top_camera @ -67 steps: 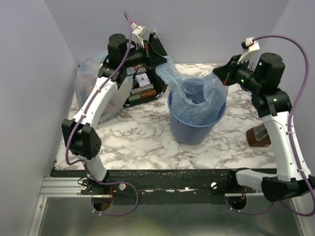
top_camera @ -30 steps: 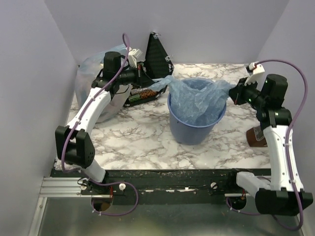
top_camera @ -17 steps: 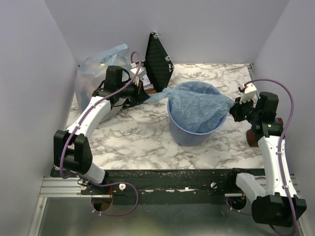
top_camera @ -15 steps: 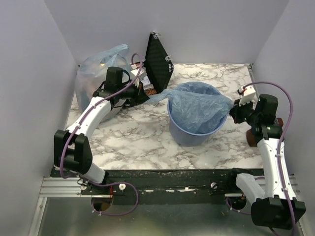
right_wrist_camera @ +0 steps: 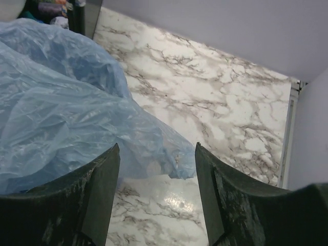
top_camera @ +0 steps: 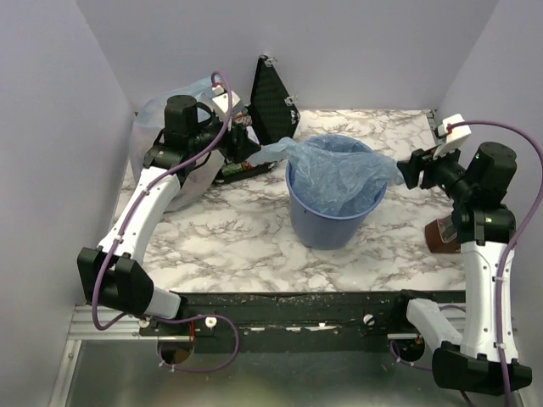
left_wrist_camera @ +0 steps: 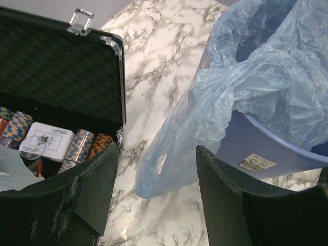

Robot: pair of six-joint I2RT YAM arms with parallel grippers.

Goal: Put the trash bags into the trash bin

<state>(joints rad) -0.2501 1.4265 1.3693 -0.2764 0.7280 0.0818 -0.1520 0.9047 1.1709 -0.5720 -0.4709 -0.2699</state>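
Observation:
The trash bin (top_camera: 333, 216) is a round blue bucket standing mid-table. The trash bag (top_camera: 339, 174), thin crinkled light-blue film, sags into it and spills over both sides of the rim. My left gripper (top_camera: 253, 153) is open just left of the bin; the bag's left flap (left_wrist_camera: 164, 159) hangs loose between its fingers (left_wrist_camera: 97, 189) without being pinched. The bin's wall (left_wrist_camera: 266, 148) shows beside the right finger. My right gripper (top_camera: 409, 172) is open at the bin's right, and the bag's right tip (right_wrist_camera: 174, 159) hangs free between its fingers (right_wrist_camera: 215, 200).
An open black case (top_camera: 270, 95) of chips (left_wrist_camera: 77, 146) stands behind the left gripper. A bulging clear bag (top_camera: 151, 119) fills the back left corner. A brown object (top_camera: 443, 234) lies by the right arm. Purple walls close in on three sides.
Both grippers have opened and let go of the bag's corners. Both wrists have sunk and drawn slightly away from the bin. The bag now rests slack over the rim.

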